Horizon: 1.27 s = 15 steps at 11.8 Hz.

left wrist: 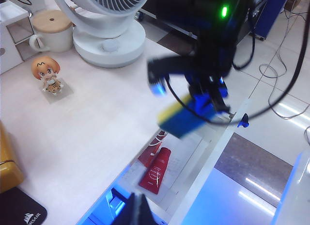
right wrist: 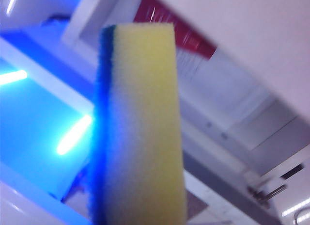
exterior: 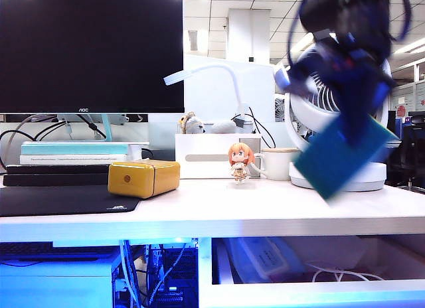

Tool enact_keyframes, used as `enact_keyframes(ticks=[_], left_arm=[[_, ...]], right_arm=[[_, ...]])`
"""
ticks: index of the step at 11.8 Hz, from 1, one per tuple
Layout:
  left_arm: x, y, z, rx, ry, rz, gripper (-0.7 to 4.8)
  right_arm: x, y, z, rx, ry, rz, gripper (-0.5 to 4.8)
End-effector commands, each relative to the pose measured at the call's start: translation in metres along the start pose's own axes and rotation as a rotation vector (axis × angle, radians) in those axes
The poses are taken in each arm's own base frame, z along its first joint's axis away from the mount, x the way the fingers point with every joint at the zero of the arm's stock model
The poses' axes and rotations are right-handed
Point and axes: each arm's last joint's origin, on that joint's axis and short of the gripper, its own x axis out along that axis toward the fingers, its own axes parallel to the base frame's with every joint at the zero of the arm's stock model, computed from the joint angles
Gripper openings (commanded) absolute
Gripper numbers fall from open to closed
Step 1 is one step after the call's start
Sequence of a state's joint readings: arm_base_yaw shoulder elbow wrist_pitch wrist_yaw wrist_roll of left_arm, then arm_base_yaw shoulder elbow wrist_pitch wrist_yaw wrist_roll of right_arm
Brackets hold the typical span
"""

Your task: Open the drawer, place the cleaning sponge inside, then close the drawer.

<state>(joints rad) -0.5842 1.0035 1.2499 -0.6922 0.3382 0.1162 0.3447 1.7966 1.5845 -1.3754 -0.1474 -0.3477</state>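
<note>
Exterior view shows you the right gripper (exterior: pixel 345 132) raised above the right end of the table (exterior: pixel 265 208), blurred, its fingers pinching the cleaning sponge (exterior: pixel 342 155), which hangs tilted in front of the white fan (exterior: pixel 319 95). In the left wrist view you see that sponge (left wrist: pixel 181 118) off the table's front edge, over the drawer (left wrist: pixel 193 157), which stands pulled open below the edge with a red tube (left wrist: pixel 156 170) lying inside. The right wrist view gives you the sponge (right wrist: pixel 143 128) close up, yellow foam with its dark layer along one side, and the open drawer beneath it. Your left gripper (left wrist: pixel 137 213) shows only as dark fingers pressed together, hovering out past the table's front edge near the drawer.
</note>
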Motion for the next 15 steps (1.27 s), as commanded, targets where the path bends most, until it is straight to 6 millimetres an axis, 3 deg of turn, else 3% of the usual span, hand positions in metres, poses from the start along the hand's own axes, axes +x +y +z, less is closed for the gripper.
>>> enact_keyframes(ticks=[1,3,6,15], left_arm=[[-0.002,0.000,0.003,0.013,-0.026,-0.003,-0.05],[-0.002,0.000,0.003,0.013,-0.026,-0.003,-0.05],[-0.002,0.000,0.003,0.013,-0.026,-0.003,-0.05],[-0.001,0.000,0.003,0.012,-0.024,-0.003,-0.05]], right_arm=[[0.034,-0.003,-0.005,-0.068,0.028,0.012,-0.01],[0.063,-0.007,-0.005,-0.084,-0.050,0.029,-0.01],[0.084,-0.007,-0.005,-0.131,-0.135,0.094,-0.01],[0.107,-0.013,-0.006,-0.183,-0.170,0.020,0.03]])
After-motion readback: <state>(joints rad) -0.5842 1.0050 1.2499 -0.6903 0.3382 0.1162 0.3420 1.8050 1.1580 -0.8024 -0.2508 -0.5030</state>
